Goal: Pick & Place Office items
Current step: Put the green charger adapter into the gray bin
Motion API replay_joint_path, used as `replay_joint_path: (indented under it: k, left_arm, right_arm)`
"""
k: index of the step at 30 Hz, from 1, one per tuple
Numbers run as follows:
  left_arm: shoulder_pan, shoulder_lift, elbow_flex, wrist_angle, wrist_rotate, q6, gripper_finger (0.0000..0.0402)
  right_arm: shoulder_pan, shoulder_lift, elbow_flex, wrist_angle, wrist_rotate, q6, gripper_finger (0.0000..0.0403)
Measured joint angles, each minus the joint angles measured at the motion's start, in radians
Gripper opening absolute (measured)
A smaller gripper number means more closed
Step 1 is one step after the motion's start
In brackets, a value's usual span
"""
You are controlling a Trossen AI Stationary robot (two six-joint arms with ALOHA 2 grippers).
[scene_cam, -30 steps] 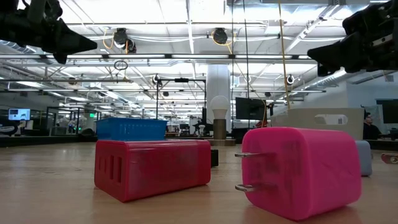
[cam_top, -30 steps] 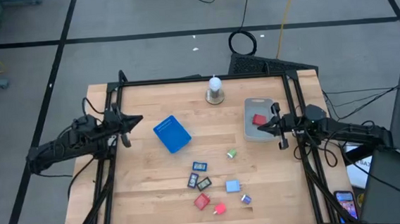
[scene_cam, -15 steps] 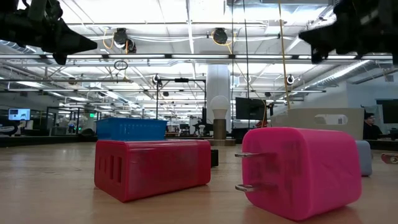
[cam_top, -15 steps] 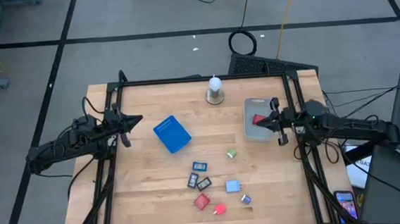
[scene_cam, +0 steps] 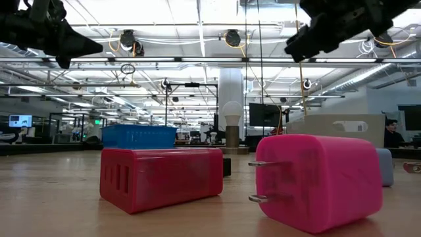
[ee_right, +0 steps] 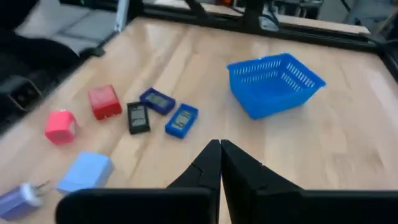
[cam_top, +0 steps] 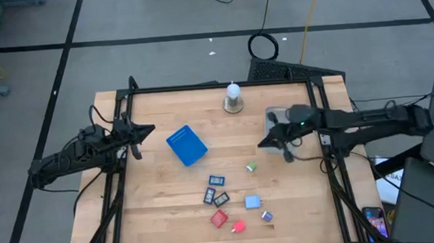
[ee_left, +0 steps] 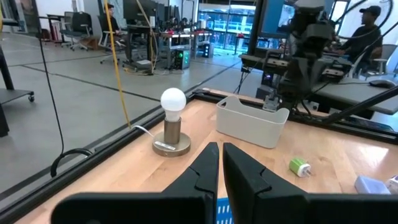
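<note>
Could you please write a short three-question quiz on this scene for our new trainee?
1. True or false: the right gripper holds a red block.
2. Which item lies nearest the right gripper? A) green plug B) pink plug C) blue basket
3. Fill in: the bulb stands beside the grey ____.

Key: 1. False; it is shut and empty. 2. A. 3. bin.
</note>
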Motion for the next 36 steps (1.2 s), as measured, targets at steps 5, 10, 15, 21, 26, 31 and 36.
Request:
replay_joint_path:
  k: [5, 10, 15, 21, 26, 31, 36]
  left_arm:
    - [0.0, 0.0, 0.0, -0.008, 0.0, 0.001, 0.0026]
    - [0.0, 0.0, 0.0, -0.009, 0.0, 0.0, 0.0026]
    - [0.0, 0.0, 0.0, -0.008, 0.0, 0.0, 0.0026]
    - [0.0, 0.0, 0.0, -0.008, 0.0, -0.003, 0.0026]
    - [0.0, 0.0, 0.0, -0.008, 0.0, -0.003, 0.0026]
    - [0.0, 0.0, 0.0, -0.008, 0.001, -0.002, 0.0026]
    - [0.0, 0.0, 0.0, -0.008, 0.01, -0.002, 0.0026]
  right_arm:
    - [0.078, 0.111, 0.049, -0.041, 0.185, -0.069, 0.0056]
    - [0.154, 0.181, 0.054, -0.045, 0.192, -0.167, 0.015]
    - [0.197, 0.245, 0.055, -0.02, 0.291, -0.118, 0.0239]
    - [0.202, 0.356, 0.055, -0.026, 0.198, -0.086, 0.0271]
    - [0.199, 0.429, 0.06, -0.017, 0.187, -0.107, 0.0262]
    - [0.175, 0.495, 0.061, 0.041, 0.118, -0.135, 0.0259]
    - [0.145, 0.549, 0.061, 0.055, 0.081, -0.154, 0.0258]
